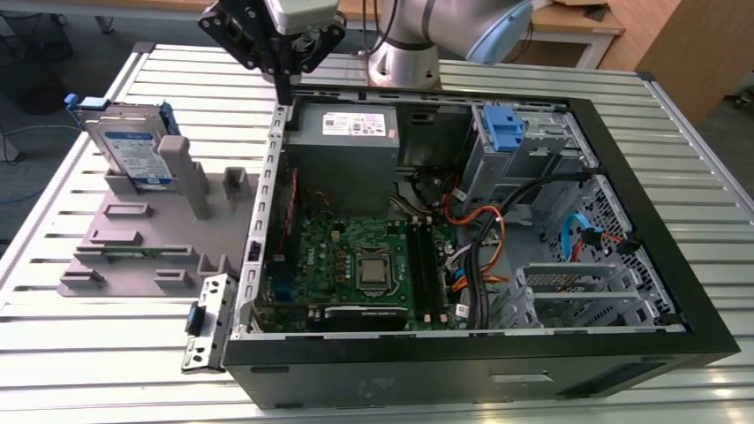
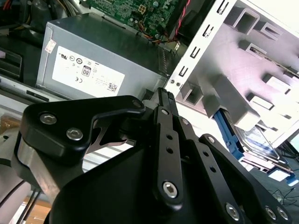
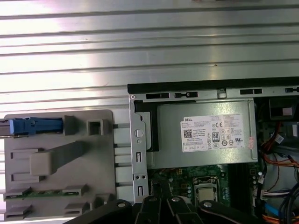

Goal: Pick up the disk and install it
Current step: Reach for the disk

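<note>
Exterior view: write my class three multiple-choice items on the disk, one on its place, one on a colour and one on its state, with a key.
1. Where is the disk?
A. in the grey holder
B. on a shelf
C. in a drawer
2. What colour is its carrier frame?
A. red
B. blue
C. yellow
3. How does the disk sit?
A. lying flat
B. standing on edge
C. hanging from a hook

Key: A, the holder's posts prop it beside the computer case; B, blue plastic edges it; B, its label faces sideways.
</note>
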### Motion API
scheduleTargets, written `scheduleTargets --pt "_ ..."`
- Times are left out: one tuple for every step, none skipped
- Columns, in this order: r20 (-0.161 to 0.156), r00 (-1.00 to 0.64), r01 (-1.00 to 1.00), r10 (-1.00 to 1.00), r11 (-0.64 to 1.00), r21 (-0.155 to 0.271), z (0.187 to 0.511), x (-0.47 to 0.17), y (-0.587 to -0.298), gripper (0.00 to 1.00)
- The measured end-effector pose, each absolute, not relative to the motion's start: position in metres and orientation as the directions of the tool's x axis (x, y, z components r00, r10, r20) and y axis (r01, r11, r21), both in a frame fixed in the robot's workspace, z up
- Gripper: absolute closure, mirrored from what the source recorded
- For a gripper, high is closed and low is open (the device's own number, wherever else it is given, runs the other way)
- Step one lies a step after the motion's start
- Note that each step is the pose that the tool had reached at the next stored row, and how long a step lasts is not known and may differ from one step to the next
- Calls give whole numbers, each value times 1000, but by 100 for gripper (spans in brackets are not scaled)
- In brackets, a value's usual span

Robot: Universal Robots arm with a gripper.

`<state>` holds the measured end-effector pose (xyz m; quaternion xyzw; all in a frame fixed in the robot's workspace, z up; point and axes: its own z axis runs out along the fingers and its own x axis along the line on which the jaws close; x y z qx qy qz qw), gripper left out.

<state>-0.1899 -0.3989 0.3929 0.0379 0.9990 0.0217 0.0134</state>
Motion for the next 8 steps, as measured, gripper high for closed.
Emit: scheduleTargets --pt "-25 -997 75 76 996 44 393 -191 -399 89" --pt "-25 -997 75 76 996 44 393 -192 -399 89" --pt "-25 -997 75 76 996 44 393 -194 -399 89" --pt "-25 -997 75 76 996 44 393 -197 -399 89" --pt "-25 -997 75 76 996 44 393 -199 -399 89" --pt "-25 -997 75 76 996 44 393 -200 -399 89" --pt "-25 -997 75 76 996 44 393 -202 -399 89" --pt "-25 -997 75 76 996 44 393 -204 -399 89"
